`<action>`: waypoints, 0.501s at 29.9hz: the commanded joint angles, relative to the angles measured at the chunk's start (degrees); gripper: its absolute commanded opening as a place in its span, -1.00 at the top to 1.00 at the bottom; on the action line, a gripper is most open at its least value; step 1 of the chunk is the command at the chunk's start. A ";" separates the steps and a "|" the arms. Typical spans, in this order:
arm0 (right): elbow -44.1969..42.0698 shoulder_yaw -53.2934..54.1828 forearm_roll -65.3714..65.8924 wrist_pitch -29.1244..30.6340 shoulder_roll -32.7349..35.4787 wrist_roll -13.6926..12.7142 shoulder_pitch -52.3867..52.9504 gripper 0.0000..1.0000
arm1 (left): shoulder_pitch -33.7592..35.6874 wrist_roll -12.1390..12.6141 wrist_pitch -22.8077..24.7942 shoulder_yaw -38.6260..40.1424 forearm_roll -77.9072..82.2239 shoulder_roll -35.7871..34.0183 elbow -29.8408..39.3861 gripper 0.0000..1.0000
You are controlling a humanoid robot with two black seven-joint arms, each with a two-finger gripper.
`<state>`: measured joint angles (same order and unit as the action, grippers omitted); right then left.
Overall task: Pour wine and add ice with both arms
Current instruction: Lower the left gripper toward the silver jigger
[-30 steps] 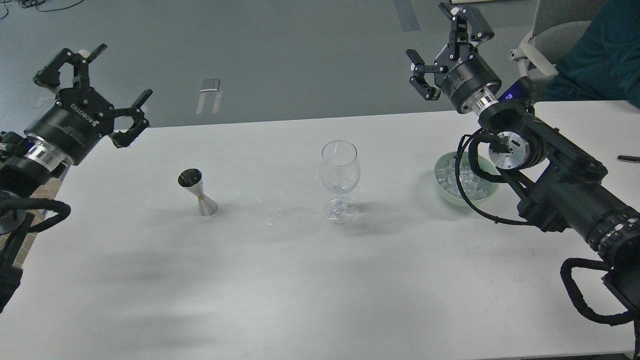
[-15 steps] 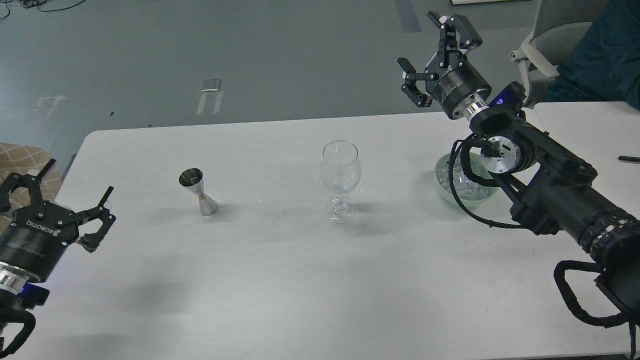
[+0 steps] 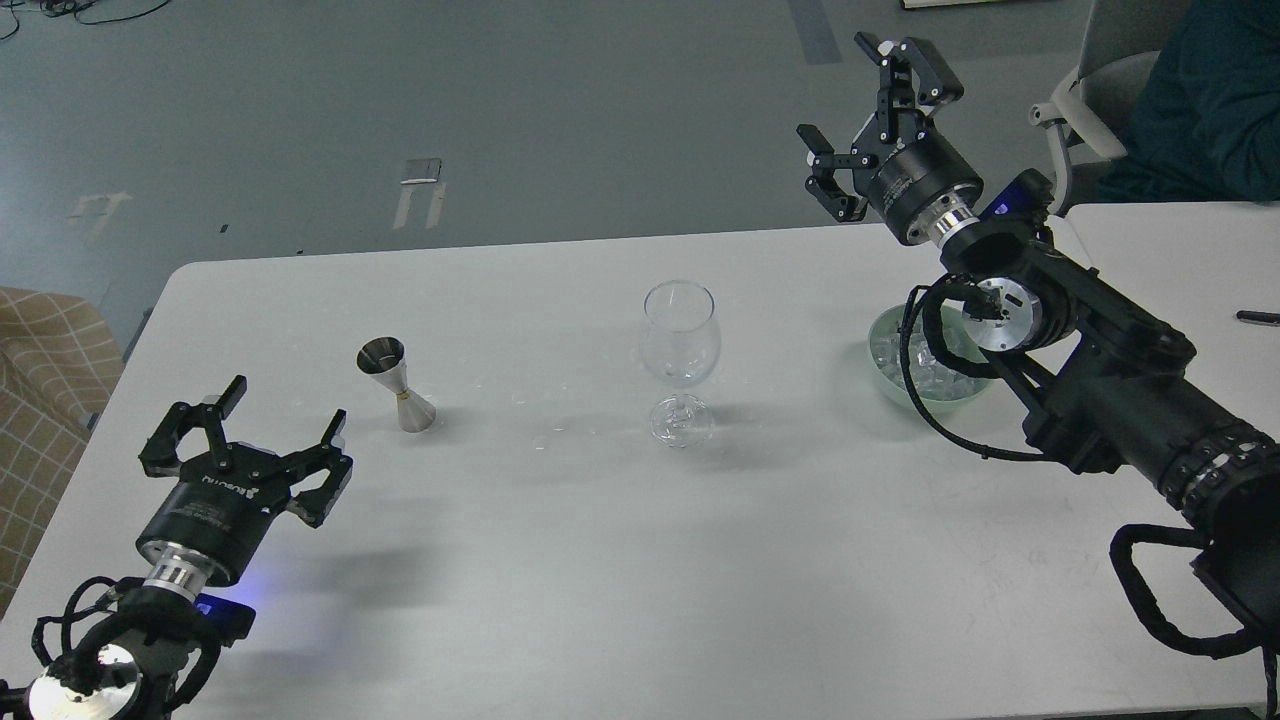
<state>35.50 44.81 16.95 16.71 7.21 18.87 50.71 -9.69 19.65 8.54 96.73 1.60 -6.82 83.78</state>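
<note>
Ice (image 3: 925,358) in bowl (image 3: 884,372), partly hidden by right arm | left tool (image 3: 262,437) wide | right tool (image 3: 868,117) wide

On the surface (image 3: 600,560): one wine glass (image 3: 679,345), one metal jigger (image 3: 396,385), one pale green bowl (image 3: 885,375) of ice (image 3: 935,368) (cubes too heaped to count), one black pen (image 3: 1257,318). Two arms.

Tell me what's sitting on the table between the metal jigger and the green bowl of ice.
In the head view, only the empty wine glass stands between the jigger and the bowl of ice.
</note>
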 commanded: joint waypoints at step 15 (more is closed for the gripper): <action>0.09 -1.48 0.45 -0.89 0.09 -0.06 0.44 -1.00 | 4.59 0.04 -1.07 -2.33 5.61 6.82 -6.08 -0.93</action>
<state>35.60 43.34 17.32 15.83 7.33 18.73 51.15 -5.84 19.75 7.50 94.73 5.23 -0.10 78.24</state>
